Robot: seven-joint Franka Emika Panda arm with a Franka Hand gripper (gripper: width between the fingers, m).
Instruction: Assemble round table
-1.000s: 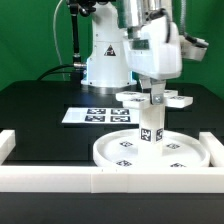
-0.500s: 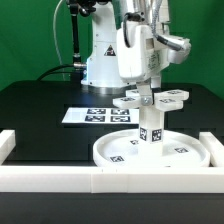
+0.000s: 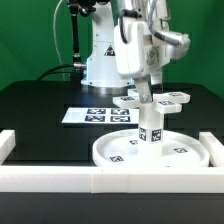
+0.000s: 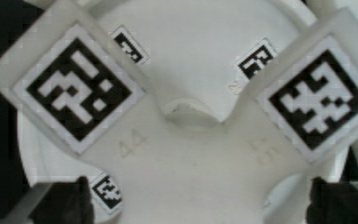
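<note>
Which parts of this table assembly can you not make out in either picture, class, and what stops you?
- Tool: exterior view, one tip shows in front of the foot; open or shut is unclear.
- Leg-to-foot joint: exterior view, covered by the foot and tool.
- Leg seat in the disc: too small to judge.
- Disc's front edge: exterior view, hidden by the bar.
- Foot: wrist view, arms cut off by the edges, blurred.

White rimmed disc (image 3: 150,151) flat on table; leg (image 3: 150,127) upright at centre; cross-shaped foot (image 3: 160,99) on top

Leg (image 3: 150,128) upright on disc (image 3: 110,152); foot piece (image 3: 172,98) atop leg; marker board (image 3: 96,116) behind.
</note>
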